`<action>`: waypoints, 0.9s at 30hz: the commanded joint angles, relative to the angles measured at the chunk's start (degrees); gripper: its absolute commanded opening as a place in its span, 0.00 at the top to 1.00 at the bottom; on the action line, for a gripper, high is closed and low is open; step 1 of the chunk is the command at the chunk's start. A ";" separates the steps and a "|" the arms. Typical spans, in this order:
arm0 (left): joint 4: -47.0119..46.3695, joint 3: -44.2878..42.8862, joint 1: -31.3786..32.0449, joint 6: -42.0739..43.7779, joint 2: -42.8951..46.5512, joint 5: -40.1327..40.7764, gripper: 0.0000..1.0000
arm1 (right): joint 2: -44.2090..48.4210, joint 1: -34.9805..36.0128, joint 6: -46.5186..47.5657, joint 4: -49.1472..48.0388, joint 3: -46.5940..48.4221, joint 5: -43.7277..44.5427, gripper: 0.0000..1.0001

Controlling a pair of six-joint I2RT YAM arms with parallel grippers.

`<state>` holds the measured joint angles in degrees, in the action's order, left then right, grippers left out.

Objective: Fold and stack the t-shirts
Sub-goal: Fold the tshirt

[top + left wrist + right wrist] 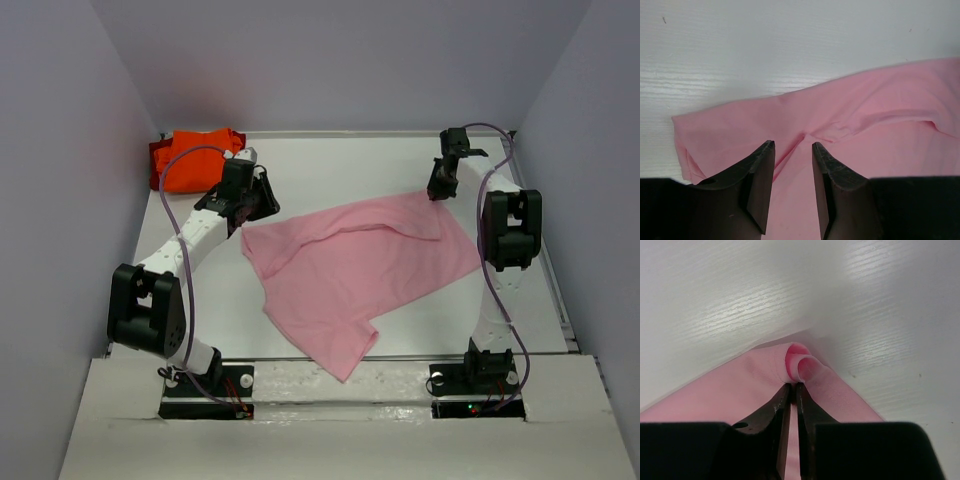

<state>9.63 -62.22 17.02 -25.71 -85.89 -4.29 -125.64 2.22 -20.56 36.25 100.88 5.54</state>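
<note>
Across the middle of the surface (430,320) your pink t-shirt (350,275) lies rumpled, its far side folded over. Your right tool (793,386) pinches its far corner; your left tool (792,145) hovers spread over the opposite corner. Next, likely: open right.

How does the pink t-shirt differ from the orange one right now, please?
The pink t-shirt lies spread out centrally; the orange t-shirt sits in a compact heap in the far left corner. The right hand pinches the pink t-shirt's edge; no hand holds the orange t-shirt. Both rest on the white table.
</note>
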 commanded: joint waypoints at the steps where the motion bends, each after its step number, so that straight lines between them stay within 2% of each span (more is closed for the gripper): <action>1: -1.37 0.69 -0.14 1.02 0.63 -0.89 0.55 | 1.72 -0.37 0.61 0.14 1.16 -1.76 0.84; 13: -1.63 0.69 -0.14 0.93 0.28 -1.86 0.55 | 3.04 -0.37 0.87 -0.83 -0.68 -3.25 0.77; 15: -1.63 0.69 -0.23 1.02 0.37 -1.86 0.55 | 2.69 -0.37 0.96 -0.92 -0.77 -3.25 0.79; 18: -1.63 0.69 -0.14 1.02 0.37 -1.94 0.55 | 2.33 -0.37 0.87 -1.09 -0.95 -3.08 0.99; 27: -1.81 0.96 -0.14 0.84 0.02 -2.47 0.55 | 3.21 -0.37 0.69 -1.36 2.39 -1.85 1.00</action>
<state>9.17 -61.56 17.02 -25.74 -86.15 -5.78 -125.62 2.22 -20.14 35.99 100.36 3.16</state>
